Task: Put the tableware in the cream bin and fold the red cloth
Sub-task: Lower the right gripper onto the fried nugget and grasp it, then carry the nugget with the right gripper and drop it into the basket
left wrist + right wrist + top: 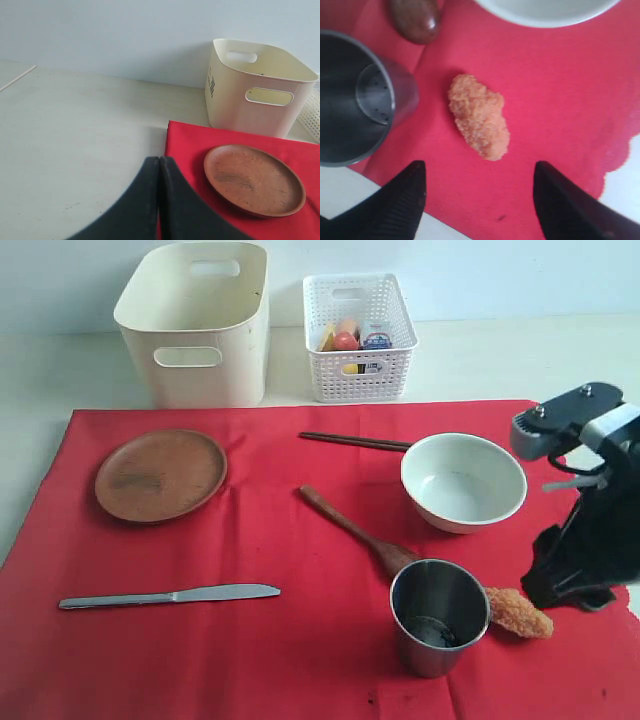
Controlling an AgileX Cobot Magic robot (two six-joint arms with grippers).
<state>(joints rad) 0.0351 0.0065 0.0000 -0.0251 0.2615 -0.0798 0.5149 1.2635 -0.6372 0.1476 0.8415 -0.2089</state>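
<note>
On the red cloth lie a brown plate, a steel knife, dark chopsticks, a white bowl, a wooden spoon and a steel cup. The cream bin stands behind the cloth, and nothing shows inside it. My right gripper is open well above the cloth beside the cup, with a breaded food piece ahead of its jaws and untouched. My left gripper is shut and empty, held well above table height.
A white lattice basket with food items stands to the right of the cream bin. The cloth's scalloped edge lies close to my right gripper. Bare pale table stretches past the cloth's left side.
</note>
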